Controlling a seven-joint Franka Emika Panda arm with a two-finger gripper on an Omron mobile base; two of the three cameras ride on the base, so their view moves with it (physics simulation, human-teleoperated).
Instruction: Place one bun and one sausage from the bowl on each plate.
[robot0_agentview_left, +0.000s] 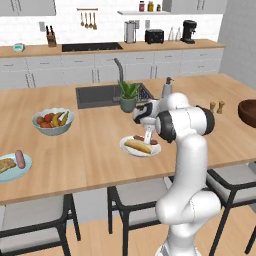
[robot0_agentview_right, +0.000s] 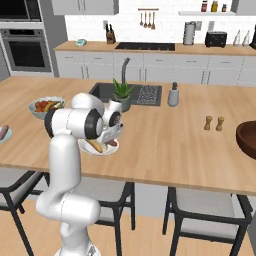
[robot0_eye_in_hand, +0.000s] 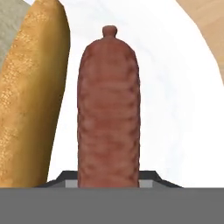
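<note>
My gripper (robot0_agentview_left: 148, 135) hangs low over the white plate (robot0_agentview_left: 155, 150) near the island's front edge, shut on a reddish-brown sausage (robot0_eye_in_hand: 109, 109). The sausage runs straight out from between the dark fingertips (robot0_eye_in_hand: 150, 176), just above or on the plate (robot0_eye_in_hand: 179, 113). A golden bun (robot0_eye_in_hand: 33, 96) lies on this plate beside the sausage, also seen as the bun (robot0_agentview_left: 137, 146). At the far left, the pale blue-green plate (robot0_agentview_left: 22, 171) carries a bun (robot0_agentview_left: 5, 165) and a sausage (robot0_agentview_left: 20, 158). The dark wooden bowl (robot0_agentview_left: 248, 113) sits at the right edge; its inside is hidden.
A pale bowl of fruit (robot0_agentview_left: 53, 121) stands left of the sink (robot0_agentview_left: 97, 96). A potted plant (robot0_agentview_left: 128, 96) and a soap bottle (robot0_agentview_left: 167, 88) are just behind the gripper. Salt and pepper shakers (robot0_agentview_left: 216, 106) stand near the wooden bowl. Stools line the island's front edge.
</note>
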